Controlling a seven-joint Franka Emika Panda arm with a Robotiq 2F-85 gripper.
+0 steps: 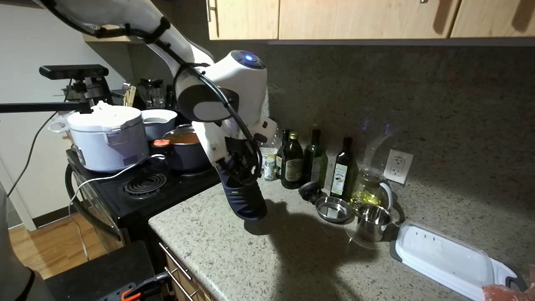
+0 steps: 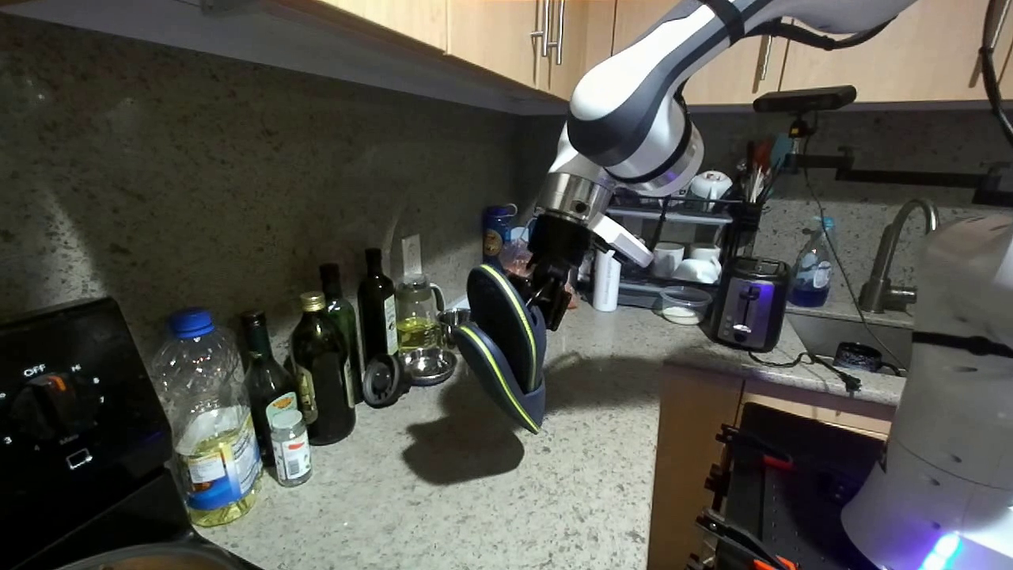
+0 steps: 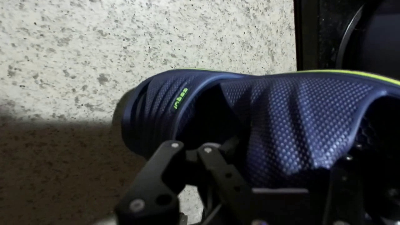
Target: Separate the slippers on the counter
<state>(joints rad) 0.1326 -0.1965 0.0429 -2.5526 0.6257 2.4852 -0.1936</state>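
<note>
Had the hand clamped, by the look of the wrist view, on the strap of the upper slipper, with that slipper's toe tucked into the lower slipper. Held both tilted in the air over the desk, not touching it, with a shadow below. Called, most likely, for a firm squeeze and a slow descent, to rest the lower slipper on the desk before any pulling; then for a straight draw back along the soles, to slide the toe out rather than lever it, and a setting-down alongside. Could not tell the tightness of the fit. Risked, if loosened in mid-air, dropping the two together; risked also, if pulled sideways, dragging the lower one along. Noted, beyond the shadow, a dish and a cup, then bottles and a jug near the wall: good reason to keep any swing away from there and nearer the desk's front edge. Saw past one end of the desk the stove, with a pot on it, a poor place to finish. Noted farther off a container and a toaster, well apart from both slippers and unlikely to matter.
</note>
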